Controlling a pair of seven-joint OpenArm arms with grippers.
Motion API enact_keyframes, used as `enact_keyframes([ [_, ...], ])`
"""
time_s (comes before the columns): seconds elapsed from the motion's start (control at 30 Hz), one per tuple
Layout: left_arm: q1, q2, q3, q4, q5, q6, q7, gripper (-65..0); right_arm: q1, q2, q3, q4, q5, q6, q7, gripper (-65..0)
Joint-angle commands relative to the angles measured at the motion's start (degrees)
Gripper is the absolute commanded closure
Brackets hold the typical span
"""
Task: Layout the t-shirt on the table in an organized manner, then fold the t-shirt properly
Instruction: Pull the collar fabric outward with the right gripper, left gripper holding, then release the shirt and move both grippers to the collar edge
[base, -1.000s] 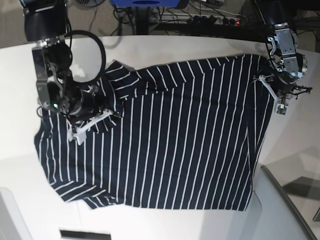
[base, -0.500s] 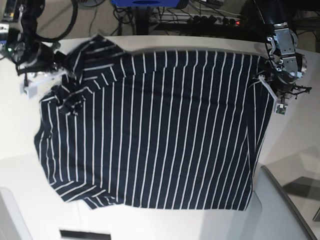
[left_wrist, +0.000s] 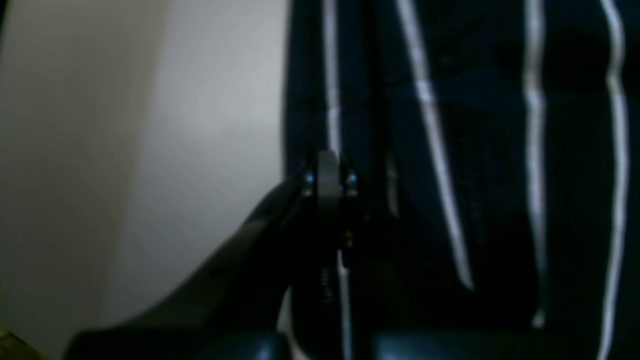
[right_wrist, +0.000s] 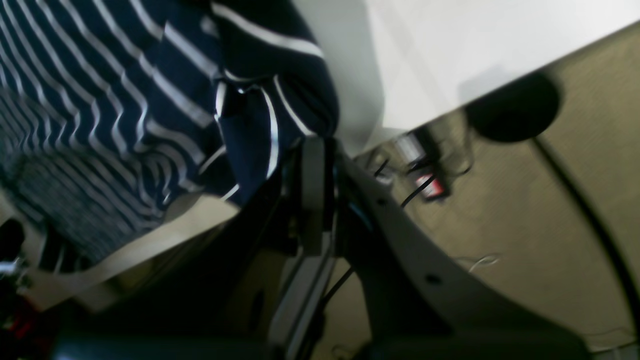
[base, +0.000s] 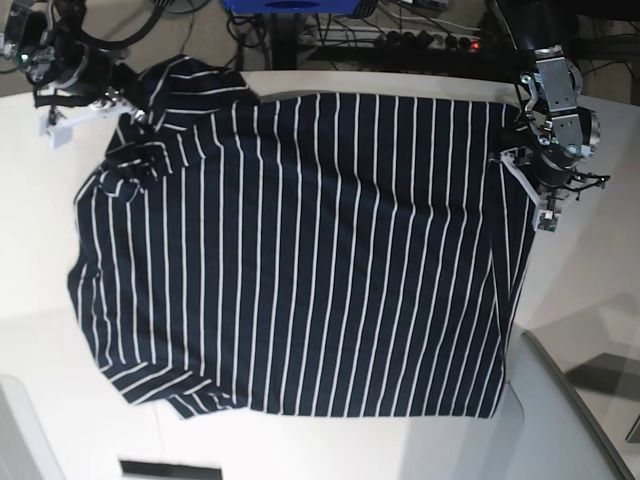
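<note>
The dark striped t-shirt (base: 320, 250) lies spread over most of the white table (base: 590, 260). Its far-left part near the sleeve is still bunched. My right gripper (base: 118, 100) is at the table's far-left corner, shut on that bunched fabric. The right wrist view shows the closed fingers (right_wrist: 314, 145) pinching a fold of the t-shirt (right_wrist: 150, 100) near the table edge (right_wrist: 450, 45). My left gripper (base: 512, 152) is at the far right, shut on the shirt's edge. In the left wrist view its tips (left_wrist: 327, 165) clamp the striped hem (left_wrist: 475, 150) beside the bare table (left_wrist: 210, 125).
Cables and a power strip (base: 420, 40) lie on the floor beyond the table's far edge, beside a blue object (base: 295, 5). A grey slanted panel (base: 560, 420) stands at the near right. A small dark slot (base: 170, 468) sits at the near edge.
My right gripper has moved from over the shirt's left part to the far-left corner, pulling the folded-over fabric out flat. The left gripper shifted slightly to the left, still gripping.
</note>
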Motion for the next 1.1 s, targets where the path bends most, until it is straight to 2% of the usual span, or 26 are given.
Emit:
enact_keyframes([
  [0.0, -0.88, -0.61, -0.11, 2.16, -0.31, 0.48, -0.90, 0.0, -0.61, -0.50, 1.94, 0.98, 1.17, 0.07, -0.42, -1.8],
  [0.07, -0.97, -0.17, -0.11, 3.39, -0.31, 0.48, -0.90, 0.0, -0.88, -1.55, 6.25, 0.98, 6.09, 0.07, -3.14, -6.8],
  [0.17, -1.15, -0.17, -0.11, 4.53, -0.31, 0.48, -0.90, 0.0, -1.31, -1.46, 12.93, 1.24, 14.79, 0.07, -4.64, -17.1],
  [0.23, -1.23, -0.08, -0.11, 4.71, -0.31, 0.48, -0.90, 0.0, -1.31, -1.37, 16.80, 2.12, 18.40, 0.07, -3.93, -21.0],
  [0.27, -1.32, 0.01, -0.11, 4.79, -0.31, 0.48, -0.90, 0.0, -0.96, -1.29, 17.85, 3.00, 18.57, 0.07, -3.05, -20.9],
  [0.33, -1.59, 0.98, -0.11, 4.88, -0.39, 0.48, -0.90, 0.0, 0.44, -0.85, 17.85, 5.11, 17.96, 0.33, -0.50, -20.9],
  [0.4, -2.99, 2.74, 0.50, 4.88, -0.39, 0.48, -0.90, 0.0, 3.78, 1.35, 16.01, 5.02, 17.08, 0.42, 0.37, -20.9],
  [0.5, -3.61, 4.58, 4.11, 4.27, -0.39, 0.48, -0.90, 0.0, 10.20, 6.89, 7.83, 2.56, 12.59, 0.42, 0.64, -20.9],
  [0.63, -3.87, 6.60, 10.35, 4.27, -0.39, 0.74, -0.99, 0.0, 18.55, 11.37, -2.01, -4.56, 3.36, 0.42, 4.86, -20.6],
  [0.7, -5.28, 7.57, 12.90, 3.91, -0.39, 0.83, -0.99, 0.0, 23.48, 13.48, -6.32, -12.03, -2.26, 0.42, 8.64, -16.2],
  [0.73, -6.33, 8.19, 13.60, 2.86, -0.39, 0.83, -0.99, 0.0, 25.59, 14.54, -7.82, -16.25, -4.81, 0.42, 10.31, -10.7],
  [0.8, -8.35, 8.36, 13.69, -0.39, -0.22, 0.92, -0.99, 0.0, 28.75, 15.15, -8.17, -24.34, -6.92, 0.42, 12.16, 0.0],
  [0.87, -10.38, 7.92, 13.69, -3.65, 0.05, 1.89, -0.99, 0.0, 30.16, 16.03, -8.08, -29.79, -7.27, 0.42, 13.74, -0.9],
  [0.97, -11.52, 5.99, 13.95, -7.25, -0.22, 5.49, -1.25, 0.0, 30.33, 17.00, -8.34, -34.62, -7.27, 0.42, 17.08, -0.5],
  [1.07, -13.28, 4.76, 13.87, -10.50, -0.22, 5.93, -1.34, 0.0, 30.60, 17.00, -8.34, -37.61, -7.27, 0.42, 18.75, -0.2],
])
